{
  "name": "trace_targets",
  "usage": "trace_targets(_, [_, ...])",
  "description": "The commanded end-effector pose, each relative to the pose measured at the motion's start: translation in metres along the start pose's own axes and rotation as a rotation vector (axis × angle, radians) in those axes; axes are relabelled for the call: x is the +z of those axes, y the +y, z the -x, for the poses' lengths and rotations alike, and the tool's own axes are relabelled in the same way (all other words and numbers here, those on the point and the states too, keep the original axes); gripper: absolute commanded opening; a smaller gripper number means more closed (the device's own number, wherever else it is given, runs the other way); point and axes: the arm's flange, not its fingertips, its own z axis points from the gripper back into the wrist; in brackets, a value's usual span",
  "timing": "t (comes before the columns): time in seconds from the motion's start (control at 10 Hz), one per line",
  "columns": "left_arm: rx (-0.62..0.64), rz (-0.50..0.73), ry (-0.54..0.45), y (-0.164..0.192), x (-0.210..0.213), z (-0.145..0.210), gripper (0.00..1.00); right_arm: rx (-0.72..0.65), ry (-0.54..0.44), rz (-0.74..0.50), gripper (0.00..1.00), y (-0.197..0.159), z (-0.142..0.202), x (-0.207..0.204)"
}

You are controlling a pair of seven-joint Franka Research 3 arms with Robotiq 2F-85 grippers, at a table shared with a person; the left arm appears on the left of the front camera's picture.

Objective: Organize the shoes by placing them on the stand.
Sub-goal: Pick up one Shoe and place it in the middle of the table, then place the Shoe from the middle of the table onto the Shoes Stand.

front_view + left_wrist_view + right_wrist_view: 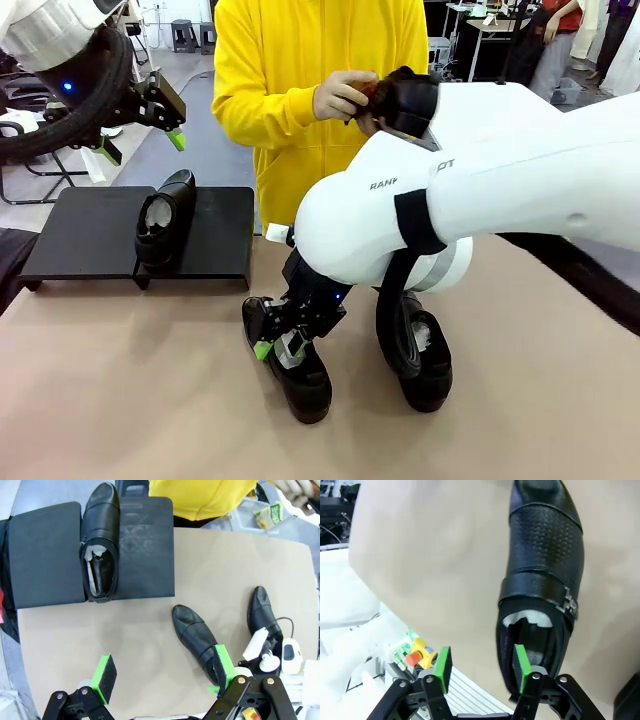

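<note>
a: reading the table in the front view as a clock, with the person at twelve, where do the shoes sit?
b: one shoe (165, 215) lies on the stand (90, 235) at ten o'clock, toe toward twelve. two lie on the table (130, 400): the near shoe (305, 385) at six and the other shoe (425, 370) at five. the person's hands (340, 95) hold the fourth shoe (405, 100) at twelve.
a: which step is this?
b: i judge it the pick-up of the near shoe. the right gripper (283, 350) is down at its heel end. one finger (520, 662) sits inside the opening by the white paper (527, 617), the other outside and off the side wall, so the jaws stand apart and clamp nothing.
a: and the left gripper (142, 143)?
b: raised at eleven above the stand, fingers spread wide, empty.
a: next move?
b: pinching that side wall between the pads, lifting, then carrying the shoe toward ten o'clock and setting it on bare stand beside the one there.
</note>
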Motion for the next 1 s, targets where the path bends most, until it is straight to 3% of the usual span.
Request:
trace_targets(0.0, [-0.011,0.001,0.003,0.002,0.002,-0.001,1.0,0.077,0.035,-0.085,1.0,-0.003,0.031,0.024])
trace_targets(0.1, [-0.011,0.001,0.003,0.002,0.002,-0.001,1.0,0.0,0.0,0.0,1.0,0.0,0.0,0.0])
trace_targets(0.9, [-0.011,0.001,0.003,0.002,0.002,-0.001,1.0,0.0,0.0,0.0,1.0,0.0,0.0,0.0])
